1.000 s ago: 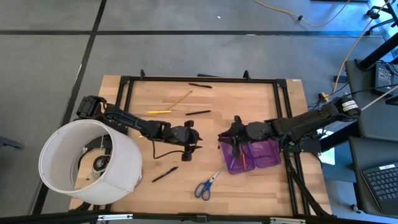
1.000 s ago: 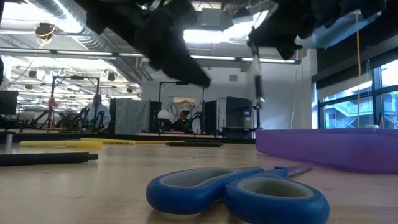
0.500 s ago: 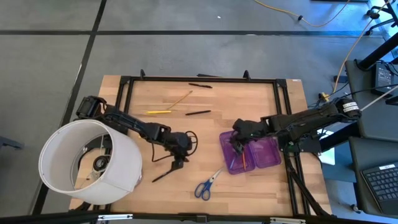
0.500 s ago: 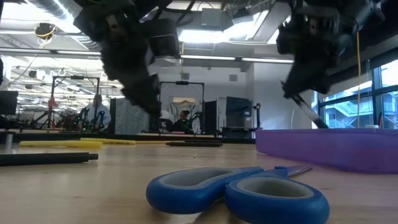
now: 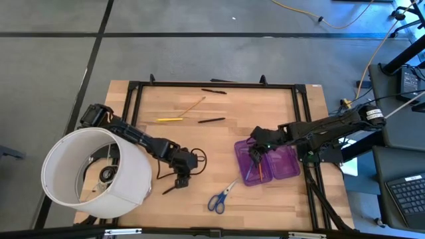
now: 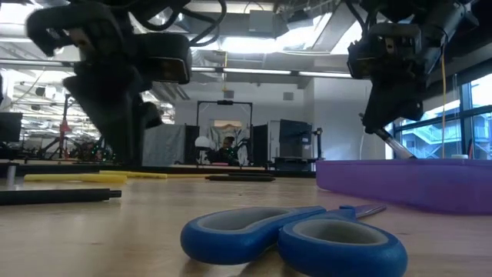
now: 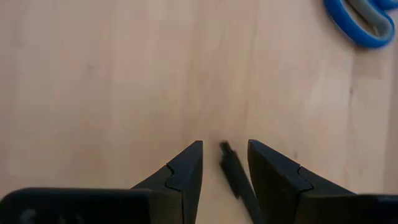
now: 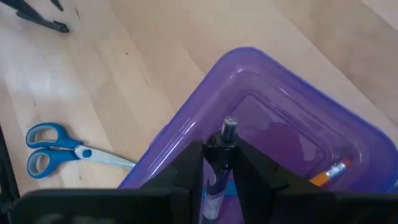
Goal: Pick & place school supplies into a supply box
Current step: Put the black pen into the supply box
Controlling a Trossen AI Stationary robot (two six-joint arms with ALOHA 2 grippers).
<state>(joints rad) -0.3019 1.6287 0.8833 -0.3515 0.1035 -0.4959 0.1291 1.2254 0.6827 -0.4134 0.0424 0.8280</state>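
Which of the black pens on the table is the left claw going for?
The black pen nearest the scissors: the left gripper straddles its tip, fingers open. The other black pens lie far off, near the table's far edge.

Supplies partly boxed, most others loose on table.
We see purple translucent supply box [image 5: 267, 163] open at table's right, w/ orange pencil [image 8: 328, 172] lying inside; a pen [image 8: 222, 158] w/ black cap hangs tilted over it in the right gripper. Blue-handled scissors [image 5: 221, 196] lie flat in front, blades shut, pointing twd box. Black marker [image 5: 171, 187] lies left of scissors. Yellow pencil [image 5: 169, 119], thin pencil [image 5: 192, 105] + 2 black pens [image 5: 211, 120] lie farther back, apart.
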